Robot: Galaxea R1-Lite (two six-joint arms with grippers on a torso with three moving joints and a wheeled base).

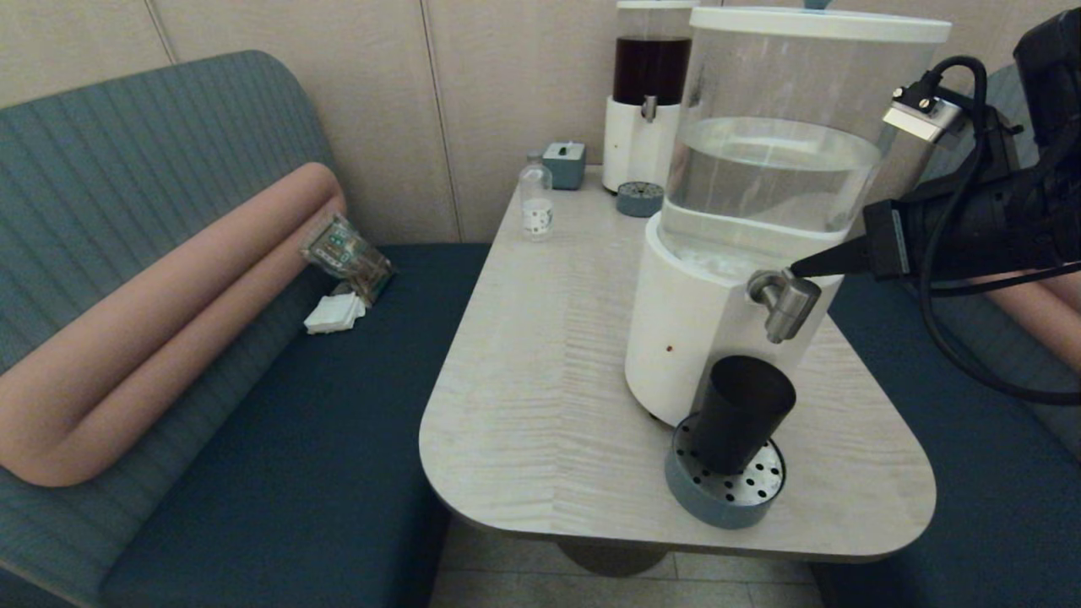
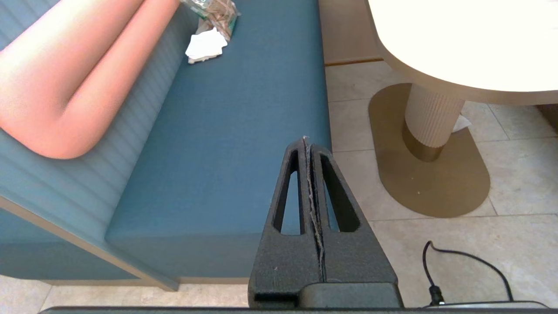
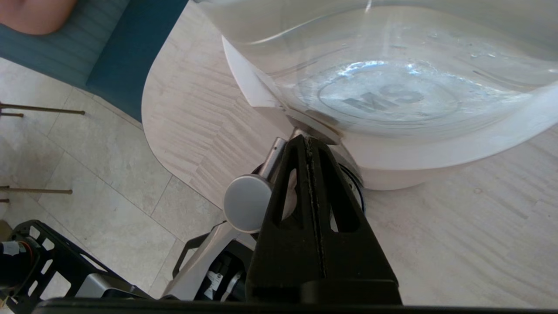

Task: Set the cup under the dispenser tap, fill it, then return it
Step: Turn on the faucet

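Standing on: the pale wood-grain table (image 1: 540, 355), where the large white-based dispenser (image 1: 701, 338) with its clear tank was seen near the front right corner.
Tank: clear liquid was held to about mid-height.
Right gripper (image 1: 798, 268): its fingers were pressed together with nothing between them, the tip touching the back of the dispenser tap (image 1: 784, 306); in the right wrist view the closed tip (image 3: 305, 139) was seen at the tap's base.
Left gripper (image 2: 305, 141): fingers were closed on nothing, held high over the floor beside the blue bench (image 2: 209, 131).
Cup (image 1: 743, 412): it was set upright on the round perforated drip tray (image 1: 718, 498), directly under the tap's spout.
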